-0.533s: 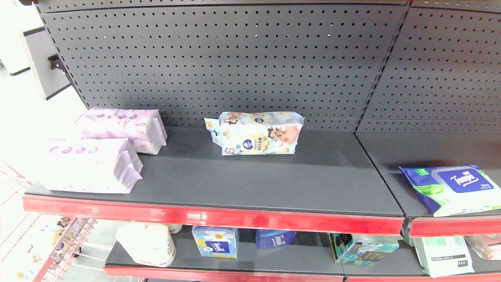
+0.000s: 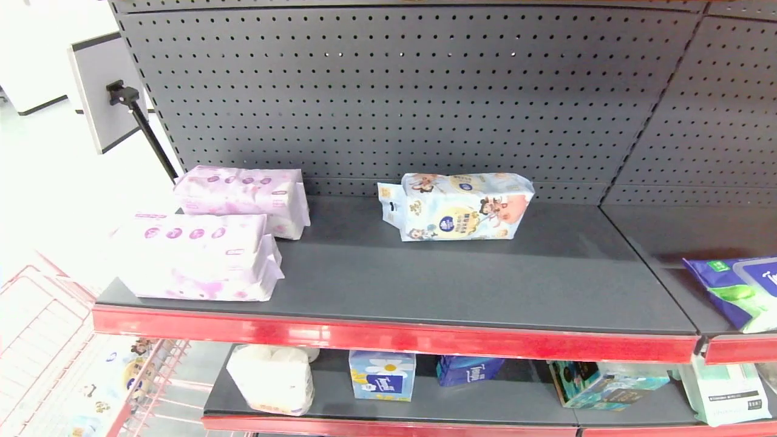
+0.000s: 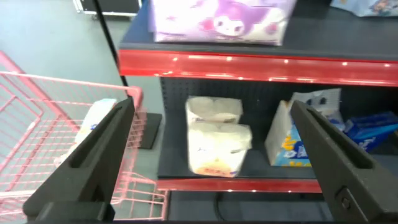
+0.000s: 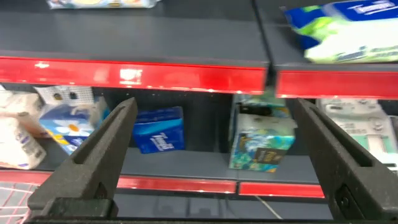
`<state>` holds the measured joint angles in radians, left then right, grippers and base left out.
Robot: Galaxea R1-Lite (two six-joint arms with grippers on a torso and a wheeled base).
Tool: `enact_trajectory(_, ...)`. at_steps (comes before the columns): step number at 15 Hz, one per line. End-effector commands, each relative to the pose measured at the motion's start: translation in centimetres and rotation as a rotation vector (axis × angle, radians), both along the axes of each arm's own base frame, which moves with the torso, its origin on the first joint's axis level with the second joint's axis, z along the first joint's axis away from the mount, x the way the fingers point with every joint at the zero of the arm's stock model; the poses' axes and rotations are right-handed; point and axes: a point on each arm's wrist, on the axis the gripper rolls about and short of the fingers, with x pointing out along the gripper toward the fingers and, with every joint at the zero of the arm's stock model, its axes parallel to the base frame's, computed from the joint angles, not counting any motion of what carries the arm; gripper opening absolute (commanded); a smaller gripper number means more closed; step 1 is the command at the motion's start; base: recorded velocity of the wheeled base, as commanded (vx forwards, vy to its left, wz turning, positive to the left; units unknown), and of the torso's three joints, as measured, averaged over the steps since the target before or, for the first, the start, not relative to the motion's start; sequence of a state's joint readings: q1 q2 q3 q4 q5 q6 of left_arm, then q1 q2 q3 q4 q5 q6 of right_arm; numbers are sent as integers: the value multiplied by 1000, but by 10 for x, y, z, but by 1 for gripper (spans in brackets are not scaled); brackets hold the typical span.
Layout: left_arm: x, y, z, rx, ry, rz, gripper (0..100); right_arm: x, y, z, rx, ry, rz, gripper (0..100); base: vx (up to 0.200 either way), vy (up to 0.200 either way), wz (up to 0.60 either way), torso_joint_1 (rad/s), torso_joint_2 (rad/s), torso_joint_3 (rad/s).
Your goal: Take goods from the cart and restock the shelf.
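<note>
Dark shelf lay open across its middle and right. The pink cart stood low at its left end. Purple packs hugged the front-left edge, and a cartoon-print pack sat against the pegboard. The left gripper and right gripper gaped wide — both empty.

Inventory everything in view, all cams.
purple tissue packs: 2, purple-white, upper shelf left
cartoon pack: 1, pale blue, upper shelf middle
wipes pack: 1, blue-green, upper shelf right
roll pack: 1, white, lower shelf left
daisy box: 1, blue, lower shelf
dark pack: 1, navy, lower shelf
teal box: 1, teal, lower shelf
pouch: 1, white-green, lower shelf right
cart: 1, pink wire, lower left
left gripper: 1, black, before the shelves, jaws open
right gripper: 1, black, before the shelves, jaws open
</note>
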<state>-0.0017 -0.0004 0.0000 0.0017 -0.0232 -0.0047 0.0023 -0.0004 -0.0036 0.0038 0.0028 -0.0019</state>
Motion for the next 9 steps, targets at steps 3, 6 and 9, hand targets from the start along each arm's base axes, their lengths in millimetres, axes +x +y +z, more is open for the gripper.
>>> enact_trajectory(3,0,0,0,-1,0,0,100,0,0,0,2,2,3,100,0,200,0,4,7,2)
enact_trajectory(6,0,0,0,-1,0,0,100,0,0,0,2,2,3,100,0,200,0,1,-2,2)
enact_trajectory(9,0,0,0,-1,0,0,100,0,0,0,2,2,3,100,0,200,0,2,4,1)
